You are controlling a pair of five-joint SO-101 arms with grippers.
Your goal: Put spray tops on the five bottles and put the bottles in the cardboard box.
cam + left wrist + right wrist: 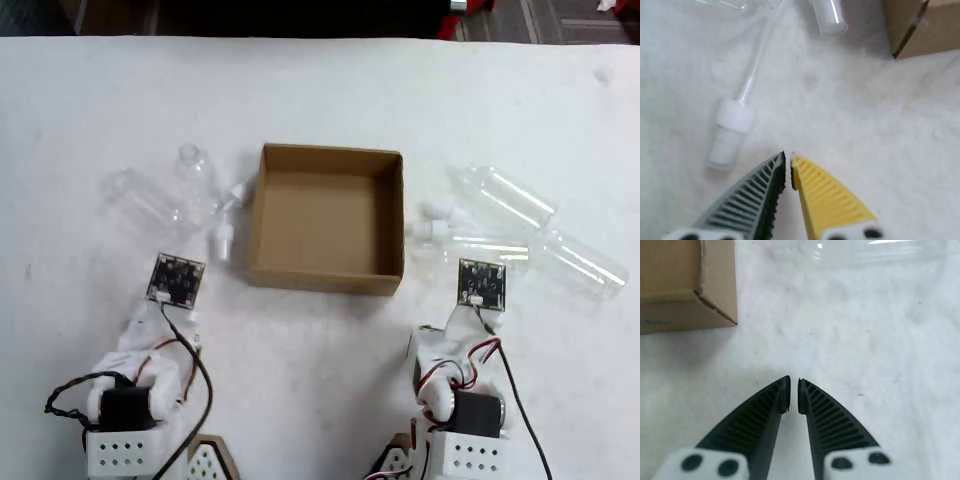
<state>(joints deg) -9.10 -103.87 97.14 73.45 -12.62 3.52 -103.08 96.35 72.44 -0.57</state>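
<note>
**Box open, bottles and tops lying loose on either side**

The cardboard box point(325, 278) sits open-topped in the middle of the white surface point(320, 90), its bare brown floor showing from wall to wall. All the bottles lie outside it.

I count five clear bottles, all lying down.
- **Left of the box, two:**
  - One point(135, 195) lies slantwise, running from far-left to near-right.
  - The other point(195, 172) lies closer to the box, its length running roughly away from the arms.
- **Right of the box, three:**
  - One point(500, 195) slants from the far side near the box out to the near right.
  - A second point(582, 262) lies farther out on much the same slant.
  - A third point(480, 243) lies roughly crosswise between them and the box.

Through the clear plastic I can't be sure which end is the neck on most of them.

From above, four white spray tops can be picked out. Two are left of the box point(235, 195) point(222, 240) and two are right of it point(437, 210) point(425, 233). None of them is on a bottle.

The left hand point(788, 157) hovers low over the surface with its grey and yellow fingers together. Just ahead of it lies a spray top point(730, 127), its thin tube pointing away from the hand.

The right hand point(794, 390) also has its black fingers together, over bare surface near the box's front right corner.
</note>
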